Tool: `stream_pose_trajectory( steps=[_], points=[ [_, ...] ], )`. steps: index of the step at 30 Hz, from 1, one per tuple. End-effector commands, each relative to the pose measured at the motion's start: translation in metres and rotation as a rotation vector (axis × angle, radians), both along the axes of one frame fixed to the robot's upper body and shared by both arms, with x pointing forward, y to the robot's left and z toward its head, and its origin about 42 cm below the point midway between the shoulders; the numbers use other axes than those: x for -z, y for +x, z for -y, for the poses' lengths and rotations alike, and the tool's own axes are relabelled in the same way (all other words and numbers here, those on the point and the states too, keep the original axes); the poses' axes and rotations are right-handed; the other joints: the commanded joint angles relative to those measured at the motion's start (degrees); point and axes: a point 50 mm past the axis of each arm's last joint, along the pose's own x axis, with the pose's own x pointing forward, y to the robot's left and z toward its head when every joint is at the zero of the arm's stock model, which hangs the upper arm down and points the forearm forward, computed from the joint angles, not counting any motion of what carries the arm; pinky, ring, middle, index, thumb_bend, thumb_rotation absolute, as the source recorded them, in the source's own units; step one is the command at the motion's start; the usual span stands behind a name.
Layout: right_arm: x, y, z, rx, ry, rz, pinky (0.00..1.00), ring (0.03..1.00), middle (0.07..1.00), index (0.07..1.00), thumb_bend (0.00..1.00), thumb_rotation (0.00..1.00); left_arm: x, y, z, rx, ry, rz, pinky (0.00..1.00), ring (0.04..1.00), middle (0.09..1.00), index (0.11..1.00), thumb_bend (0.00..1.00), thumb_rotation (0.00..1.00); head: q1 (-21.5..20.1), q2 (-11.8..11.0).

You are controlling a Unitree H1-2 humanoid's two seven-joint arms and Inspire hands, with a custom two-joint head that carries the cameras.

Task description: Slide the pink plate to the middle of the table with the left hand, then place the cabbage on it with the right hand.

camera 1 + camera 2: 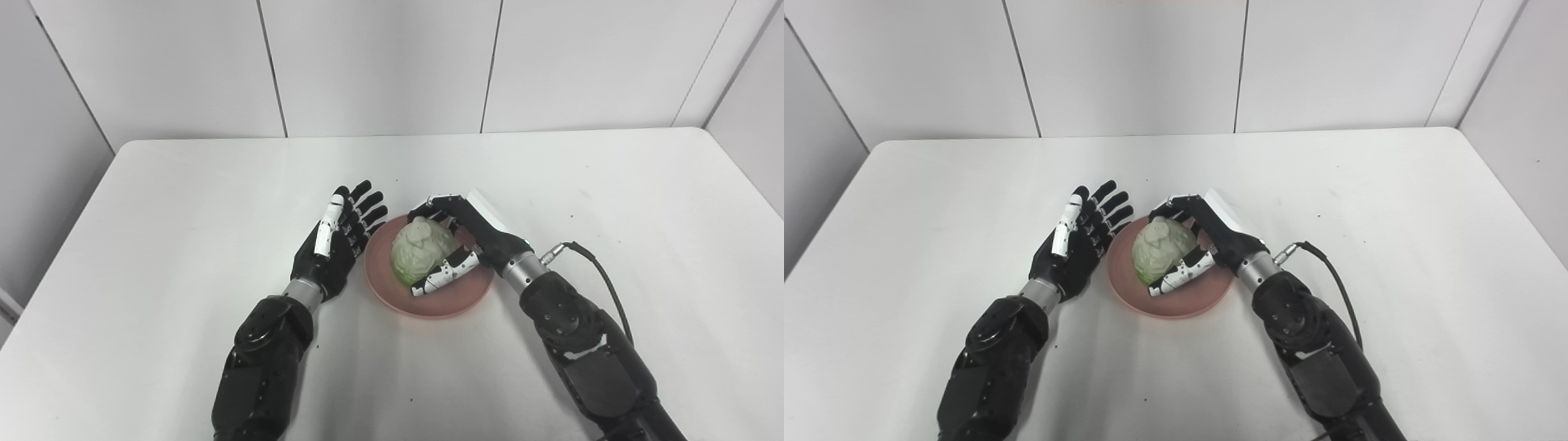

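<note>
While the right robot hand [456,245] is clamping the cabbage [421,250] on the pink plate [429,297] at frame center, the left robot hand [334,245] is waiting open-fingered, and releasing unevenly risks rolling the cabbage off.

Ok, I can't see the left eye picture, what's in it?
The right hand wraps its fingers around a pale green cabbage on a pink plate mid-table. The left hand is open beside the plate.

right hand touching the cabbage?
Touching. In the left eye view the right hand wraps the cabbage on the pink plate, thumb pressed across its front and fingers curled over its back.
</note>
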Motion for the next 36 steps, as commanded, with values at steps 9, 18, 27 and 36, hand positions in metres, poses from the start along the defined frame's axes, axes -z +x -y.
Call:
stream_pose_trajectory(
  steps=[9,18,27,36],
  points=[
    [-0.013,0.003,-0.005,-0.018,-0.016,0.106,0.37,0.382,0.481,0.554,0.51,0.0,0.001,-0.001,0.002,0.007,0.013,-0.03,0.89,0.907,0.918,0.916,0.47,1.0,0.0,0.4],
    [-0.013,0.0,-0.006,-0.025,0.005,0.098,0.49,0.491,0.492,0.531,0.52,0.0,0.0,-0.001,0.001,0.009,0.015,-0.032,0.89,0.909,0.92,0.915,0.47,1.0,-0.1,0.4],
    [-0.023,-0.004,-0.01,-0.053,-0.06,0.096,0.67,0.839,0.94,0.979,0.98,0.32,-0.001,-0.001,0.001,0.01,0.007,-0.039,0.9,0.915,0.929,0.919,0.46,1.0,-0.1,0.5],
    [-0.032,-0.008,-0.011,-0.073,-0.065,0.085,0.8,0.994,1.0,1.0,1.0,0.53,-0.001,0.0,0.002,-0.001,0.017,-0.037,0.89,0.9,0.915,0.91,0.47,1.0,-0.2,0.5]
  ],
)
